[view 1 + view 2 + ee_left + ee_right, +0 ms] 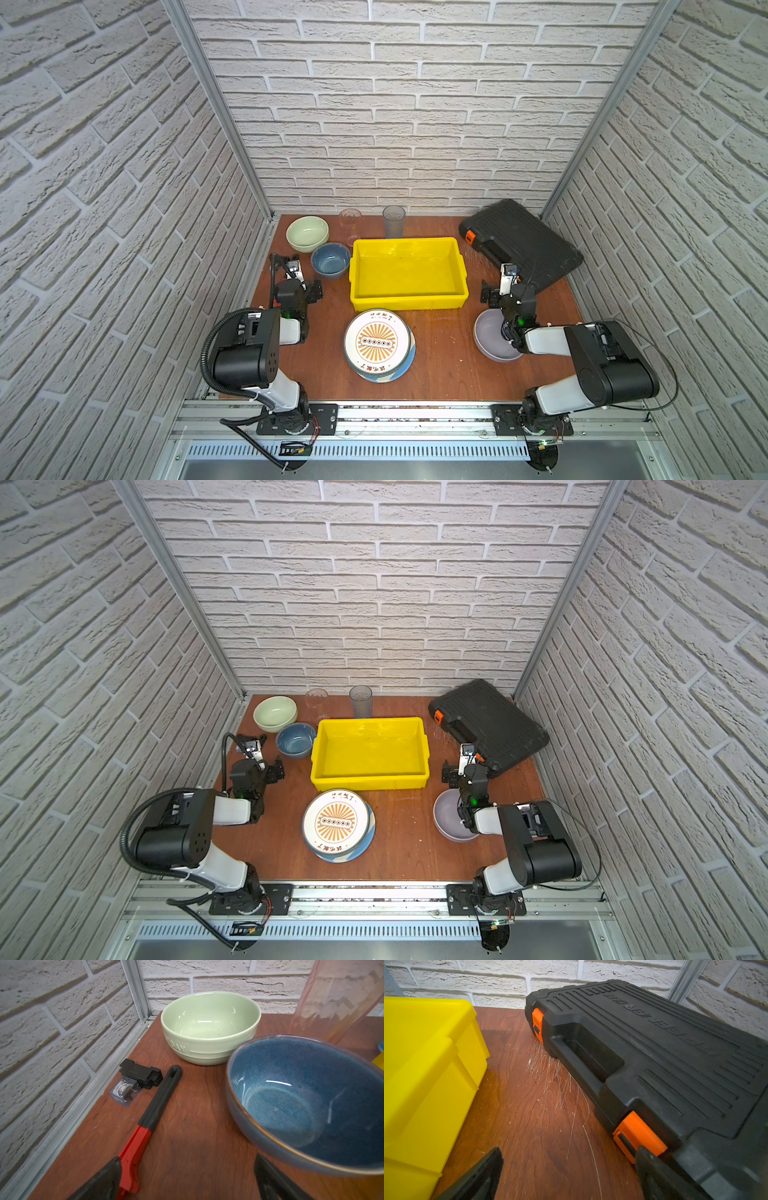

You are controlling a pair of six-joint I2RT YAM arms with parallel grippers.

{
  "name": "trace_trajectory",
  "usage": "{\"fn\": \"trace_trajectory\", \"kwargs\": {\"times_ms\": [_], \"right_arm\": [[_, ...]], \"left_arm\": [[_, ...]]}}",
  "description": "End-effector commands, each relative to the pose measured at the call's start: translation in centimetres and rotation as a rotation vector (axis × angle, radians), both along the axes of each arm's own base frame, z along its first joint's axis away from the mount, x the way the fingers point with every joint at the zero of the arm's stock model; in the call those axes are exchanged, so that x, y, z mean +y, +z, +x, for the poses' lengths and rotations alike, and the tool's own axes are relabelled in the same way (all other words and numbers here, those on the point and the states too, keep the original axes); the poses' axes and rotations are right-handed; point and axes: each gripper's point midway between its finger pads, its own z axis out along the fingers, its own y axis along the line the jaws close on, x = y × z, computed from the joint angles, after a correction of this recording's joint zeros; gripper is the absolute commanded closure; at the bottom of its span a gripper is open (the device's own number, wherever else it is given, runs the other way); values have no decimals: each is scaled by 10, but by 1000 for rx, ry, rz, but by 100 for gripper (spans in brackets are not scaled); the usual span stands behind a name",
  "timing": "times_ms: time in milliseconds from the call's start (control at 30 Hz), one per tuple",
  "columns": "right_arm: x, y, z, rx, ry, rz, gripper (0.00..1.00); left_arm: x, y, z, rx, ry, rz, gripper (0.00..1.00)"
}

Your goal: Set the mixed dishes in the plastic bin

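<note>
Stacked round plates (378,345) sat just before the bright yellow rectangular plastic bin (407,302).
Both top views showed this. Left wrist: left gripper (187,1159) had its jaws apart near the glazed blue bowl (301,1095). Right wrist: right gripper (570,1150) had its jaws apart beside the bin.

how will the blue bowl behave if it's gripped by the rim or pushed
The blue bowl looks glazed, with shiny highlights, so a rim grip may slip. It seems thick ceramic: probably rigid, heavyish and chippable. Pushed, it should slide, not tip, maybe into the pale green bowl.
</note>
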Motion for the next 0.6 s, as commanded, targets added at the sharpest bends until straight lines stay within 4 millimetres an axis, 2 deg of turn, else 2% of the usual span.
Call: {"fn": "trace_trajectory", "kwargs": {"times_ms": [0, 567], "right_arm": [[2, 17, 6, -55, 8, 4, 0], [-2, 21, 5, -60, -20, 5, 0]], "left_arm": [[1, 12, 5, -54, 3, -3, 2], [2, 13, 4, -55, 22, 8, 2]]}}
